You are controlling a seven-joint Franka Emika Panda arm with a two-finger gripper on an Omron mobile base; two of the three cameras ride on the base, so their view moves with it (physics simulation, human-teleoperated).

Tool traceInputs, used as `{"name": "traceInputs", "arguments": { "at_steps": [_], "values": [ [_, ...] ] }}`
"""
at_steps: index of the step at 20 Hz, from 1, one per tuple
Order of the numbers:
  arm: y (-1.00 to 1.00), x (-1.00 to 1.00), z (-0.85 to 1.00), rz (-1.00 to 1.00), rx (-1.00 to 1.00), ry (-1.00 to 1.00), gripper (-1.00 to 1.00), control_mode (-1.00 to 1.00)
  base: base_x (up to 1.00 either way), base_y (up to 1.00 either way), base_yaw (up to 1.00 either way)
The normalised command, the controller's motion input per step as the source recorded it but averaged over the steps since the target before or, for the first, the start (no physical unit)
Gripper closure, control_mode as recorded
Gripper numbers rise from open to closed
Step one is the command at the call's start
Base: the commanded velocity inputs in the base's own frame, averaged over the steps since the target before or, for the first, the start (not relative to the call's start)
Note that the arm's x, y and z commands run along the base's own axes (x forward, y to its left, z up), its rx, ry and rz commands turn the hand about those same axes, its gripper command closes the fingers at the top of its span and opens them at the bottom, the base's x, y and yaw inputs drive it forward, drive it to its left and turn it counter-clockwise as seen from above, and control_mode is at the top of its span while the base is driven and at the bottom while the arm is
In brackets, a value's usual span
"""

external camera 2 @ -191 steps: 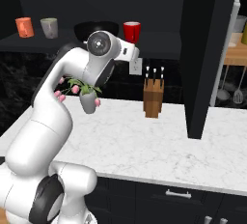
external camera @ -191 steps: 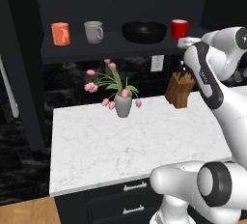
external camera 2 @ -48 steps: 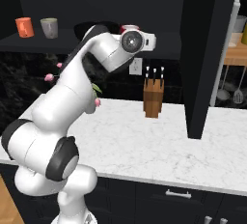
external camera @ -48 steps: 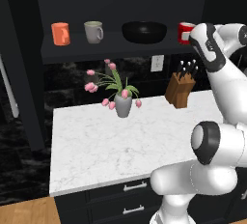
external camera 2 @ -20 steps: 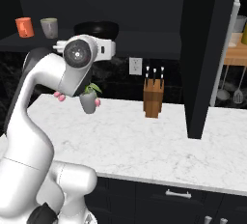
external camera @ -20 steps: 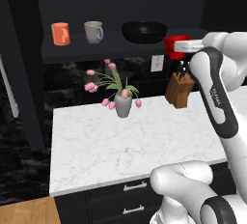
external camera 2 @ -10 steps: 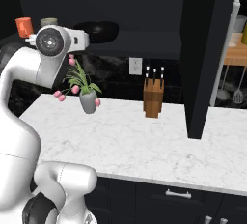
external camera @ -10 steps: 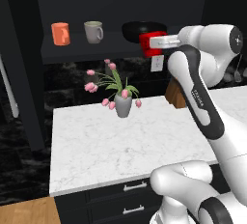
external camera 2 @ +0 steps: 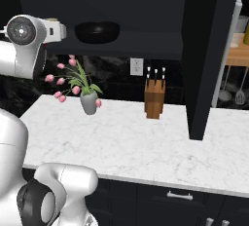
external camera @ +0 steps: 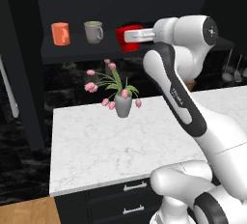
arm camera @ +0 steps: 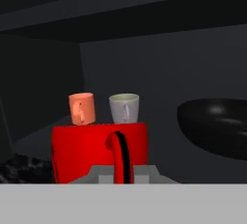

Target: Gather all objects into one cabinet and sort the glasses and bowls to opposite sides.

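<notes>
White marble worktop [external camera: 91,146] under a dark cabinet shelf [external camera 2: 146,42] — jaws clamped on the red mug [arm camera: 99,151], apparently by its handle — black bowl [external camera 2: 97,31] nearby.

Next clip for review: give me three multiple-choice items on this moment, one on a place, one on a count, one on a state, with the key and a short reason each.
1. Where does the vase of tulips stand?
A. on the marble counter
B. on the shelf
C. on the floor

2. How many mugs stand on the cabinet shelf, not held?
A. one
B. two
C. three

3. What is the gripper doing?
A. hanging open
B. shut on nothing
C. shut on the red mug

Key: 1 A, the vase rests on the white marble top. 2 B, the orange mug and the grey-white mug stand there. 3 C, the hand view shows the red mug's handle between the fingertips.
</notes>
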Motion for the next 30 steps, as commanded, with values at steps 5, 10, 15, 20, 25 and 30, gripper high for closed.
{"name": "traceInputs", "arguments": {
  "at_steps": [5, 10, 15, 20, 25, 30],
  "values": [
    [0.60, 0.00, 0.02, 0.04, 0.00, 0.00, 1.00, -1.00, 0.00, 0.00, 0.00],
    [0.22, 0.04, -0.20, 0.02, 0.00, -0.04, 1.00, -1.00, 0.00, 0.00, 0.00],
    [0.00, 0.21, 0.00, 0.00, 0.03, -0.09, 1.00, -1.00, 0.00, 0.00, 0.00],
    [0.04, 0.27, -0.01, 0.00, 0.01, -0.04, 1.00, -1.00, 0.00, 0.00, 0.00],
    [0.14, 0.27, -0.04, 0.00, 0.00, 0.00, 1.00, -1.00, 0.00, 0.00, 0.00],
    [0.04, 0.09, -0.25, 0.00, 0.00, 0.00, 1.00, -1.00, 0.00, 0.00, 0.00]
  ]
}}
